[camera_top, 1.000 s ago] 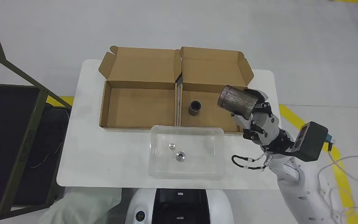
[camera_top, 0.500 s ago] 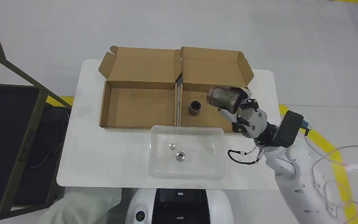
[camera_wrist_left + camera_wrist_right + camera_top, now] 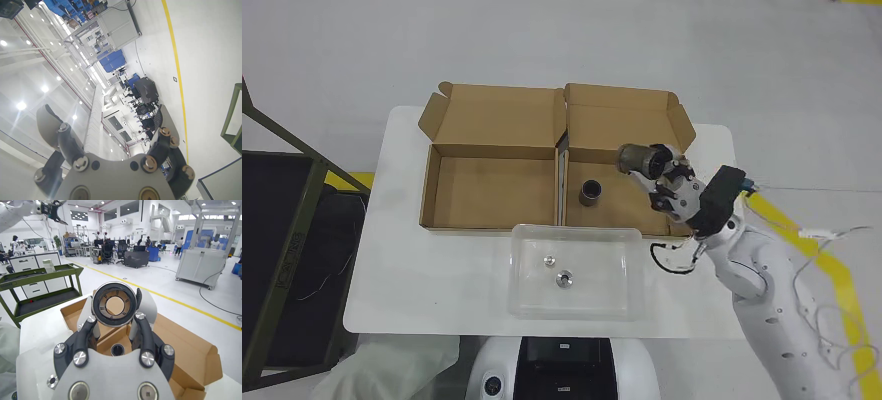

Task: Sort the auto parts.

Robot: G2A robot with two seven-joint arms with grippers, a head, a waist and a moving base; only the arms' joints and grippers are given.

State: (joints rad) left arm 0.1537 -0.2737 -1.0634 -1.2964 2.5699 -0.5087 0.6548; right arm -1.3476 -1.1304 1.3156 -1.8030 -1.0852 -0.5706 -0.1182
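The right arm comes in over the table's [image 3: 402,250] near right corner and slants toward the far edge. Its wrist is angled so the right gripper [image 3: 654,168] hangs above the right cardboard box [image 3: 622,130]. The fingers are clamped on either side of a metal sleeve [image 3: 633,158], held on its side above the box's right half.

The right cardboard box holds a small dark bushing [image 3: 591,192], standing upright near the wall it shares with the left cardboard box [image 3: 492,195]. Both boxes sit side by side, touching, along the table's far edge, with their flaps open. A clear plastic tray [image 3: 602,285] at the near edge holds two small metal parts [image 3: 564,279], close together in its left half.

The right wrist view looks straight down the bore of the metal sleeve [image 3: 114,321], showing a dark rim and slotted inner wall. The right gripper [image 3: 115,305] is closed around it, with the small dark bushing [image 3: 117,349] on the box floor below.

The left wrist view has the left gripper [image 3: 103,111] tilted up toward the room, fingers spread wide, gripping nothing
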